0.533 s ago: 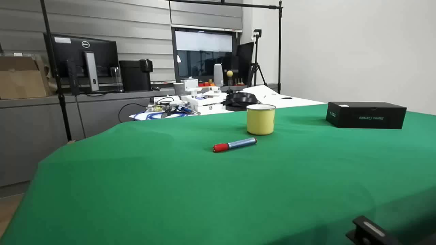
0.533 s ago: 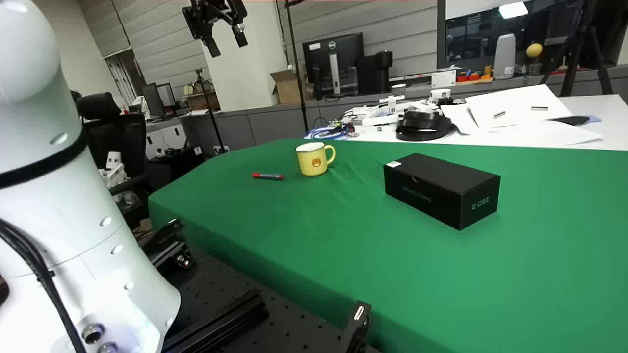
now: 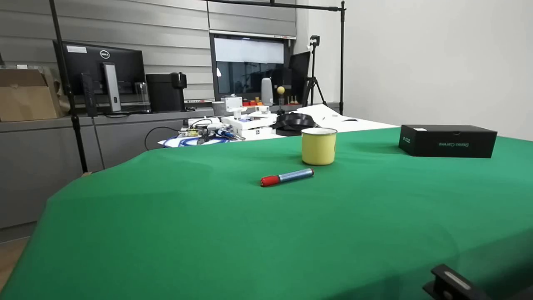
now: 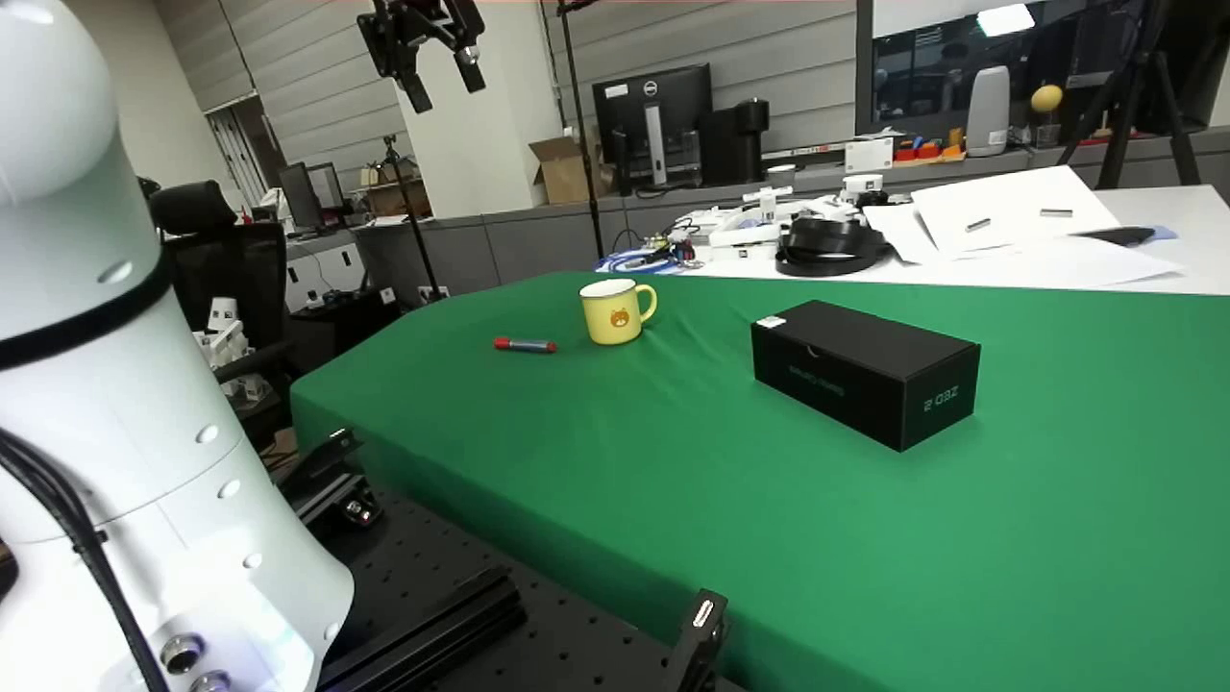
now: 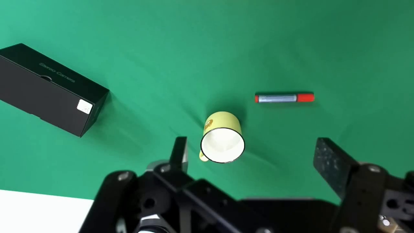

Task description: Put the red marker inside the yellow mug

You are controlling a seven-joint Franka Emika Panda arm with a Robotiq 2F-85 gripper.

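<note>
The red marker lies flat on the green cloth in both exterior views (image 3: 287, 178) (image 4: 525, 345). It has a red cap and a bluish-grey body, and it shows in the wrist view (image 5: 284, 98). The yellow mug stands upright beside it in both exterior views (image 3: 318, 148) (image 4: 611, 315). In the wrist view the mug (image 5: 223, 120) shows its white inside, with nothing in it. My gripper (image 4: 447, 93) hangs high above the table, fingers downward. In the wrist view the gripper (image 5: 252, 149) has its fingers wide apart with nothing between them.
A flat black box (image 4: 865, 375) lies on the green cloth, well apart from the mug, and shows at the left of the wrist view (image 5: 48, 90). A white table with cables, papers and a black coil (image 4: 831, 248) adjoins the green table. Black brackets (image 4: 700, 639) stand near the cloth's edge.
</note>
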